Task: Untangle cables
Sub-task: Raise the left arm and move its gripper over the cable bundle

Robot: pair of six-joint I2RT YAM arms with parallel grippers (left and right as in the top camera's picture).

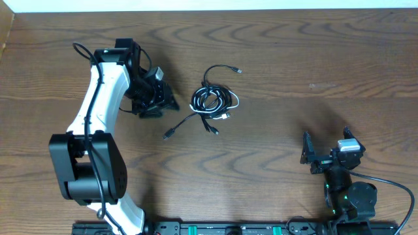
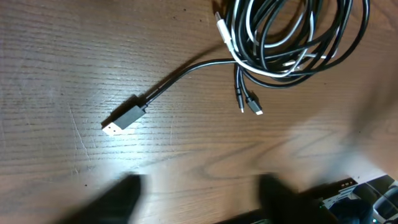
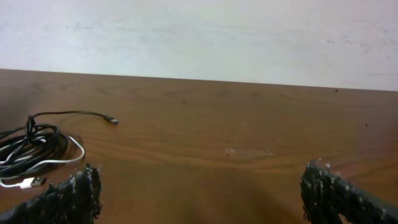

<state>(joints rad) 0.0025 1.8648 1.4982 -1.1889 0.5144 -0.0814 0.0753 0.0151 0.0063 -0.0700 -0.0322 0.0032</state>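
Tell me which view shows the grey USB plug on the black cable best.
The left wrist view: the grey USB plug is near and sharp there. Overhead, the plug is only a tiny dark tip. The right wrist view does not show it.

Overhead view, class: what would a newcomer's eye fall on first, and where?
The cables, a black coil with one white strand, lie at the centre, plug ends straggling out. The left claw sits open just beside them. The right claw is open too, far off at the lower right.
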